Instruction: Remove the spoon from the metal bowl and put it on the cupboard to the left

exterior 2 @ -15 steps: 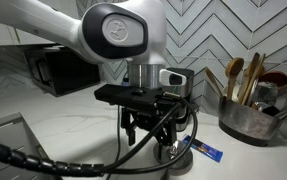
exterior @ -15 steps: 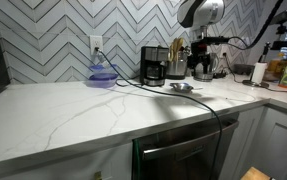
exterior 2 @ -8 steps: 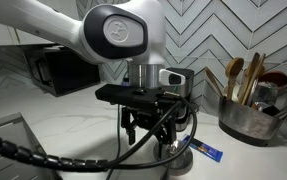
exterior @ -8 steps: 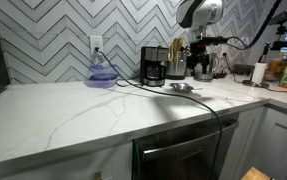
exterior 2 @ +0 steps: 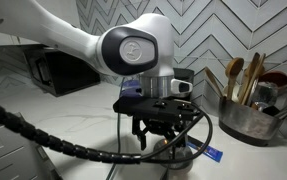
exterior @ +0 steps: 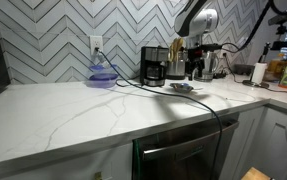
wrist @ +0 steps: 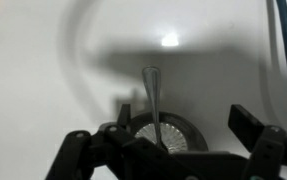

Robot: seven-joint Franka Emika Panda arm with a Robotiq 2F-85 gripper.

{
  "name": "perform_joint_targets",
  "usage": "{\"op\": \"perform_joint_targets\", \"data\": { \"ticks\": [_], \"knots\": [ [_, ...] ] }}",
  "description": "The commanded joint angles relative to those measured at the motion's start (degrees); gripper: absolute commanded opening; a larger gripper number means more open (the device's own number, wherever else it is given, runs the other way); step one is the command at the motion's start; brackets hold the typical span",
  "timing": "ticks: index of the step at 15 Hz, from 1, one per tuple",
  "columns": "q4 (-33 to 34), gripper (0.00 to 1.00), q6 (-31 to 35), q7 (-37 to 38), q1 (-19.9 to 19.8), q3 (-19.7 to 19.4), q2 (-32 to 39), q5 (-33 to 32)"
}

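Observation:
The small shiny metal bowl (wrist: 165,132) sits on the white marble-look cupboard top (exterior: 73,110). It also shows in an exterior view (exterior: 183,87). The slim spoon (wrist: 153,95) rests with its head in the bowl and its handle lying out over the rim onto the counter. My gripper (wrist: 183,128) is open and hangs just above the bowl, one finger on each side of it. It is not touching the spoon. In the second exterior view the gripper (exterior: 193,66) (exterior 2: 166,140) is right over the bowl and hides part of it.
A black coffee maker (exterior: 153,66) and a purple-blue bowl (exterior: 103,74) stand by the tiled wall. A metal pot of upright utensils (exterior 2: 245,115) stands close beside the arm. A black cable (exterior: 211,108) trails over the counter edge above the dishwasher (exterior: 178,150).
The arm has come down and shifted slightly sideways, bringing the open gripper closer over the bowl. The bowl and spoon have not moved.

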Motion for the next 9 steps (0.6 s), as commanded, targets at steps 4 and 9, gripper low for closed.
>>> {"op": "perform_joint_targets", "data": {
  "ticks": [4,9],
  "knots": [
    [2.8,0.70,3.3,-6.5,-3.5,1.0,4.9,6.1],
    [4.4,0.43,4.3,-7.9,-4.8,1.7,7.5,9.6]
  ]
}}
